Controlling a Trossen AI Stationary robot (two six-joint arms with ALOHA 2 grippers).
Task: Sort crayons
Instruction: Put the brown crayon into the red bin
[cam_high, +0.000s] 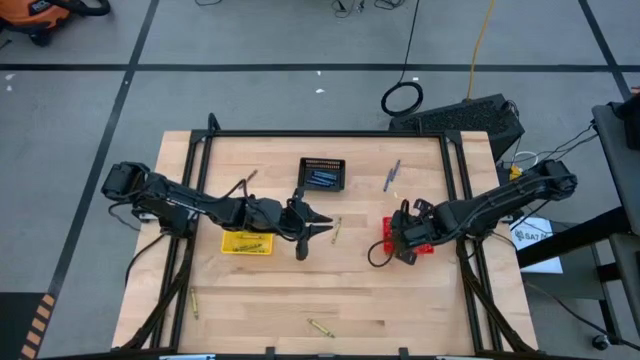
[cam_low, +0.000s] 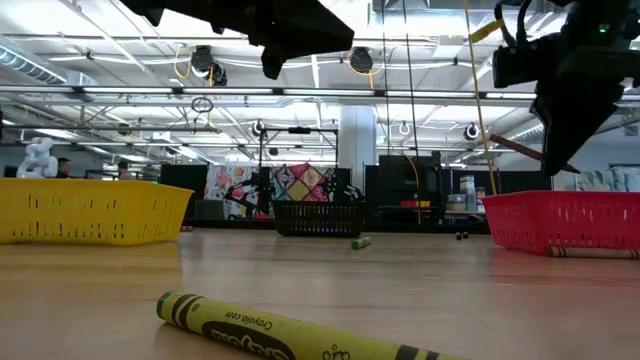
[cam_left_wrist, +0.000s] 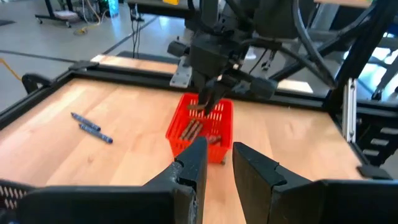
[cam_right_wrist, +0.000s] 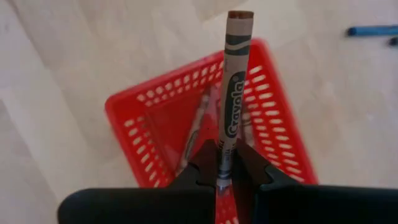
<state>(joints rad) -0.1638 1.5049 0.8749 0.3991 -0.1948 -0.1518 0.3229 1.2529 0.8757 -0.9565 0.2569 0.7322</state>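
We are seeing two dark, jointed arms with black cables looping off them; the left gripper (cam_left_wrist: 216, 169) is showing thick, blunt matte-black fingers, and the right gripper (cam_right_wrist: 222, 169) is showing the same black, angular build.

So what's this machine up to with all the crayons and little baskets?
It is sorting crayons by colour into baskets. The right gripper holds a brown crayon pinched between its fingers, directly above the red basket, which already has a few brown crayons in it. The left gripper hangs open near the table's middle, beside the yellow basket, holding nothing. Loose crayons still lie on the table, including two blue ones.
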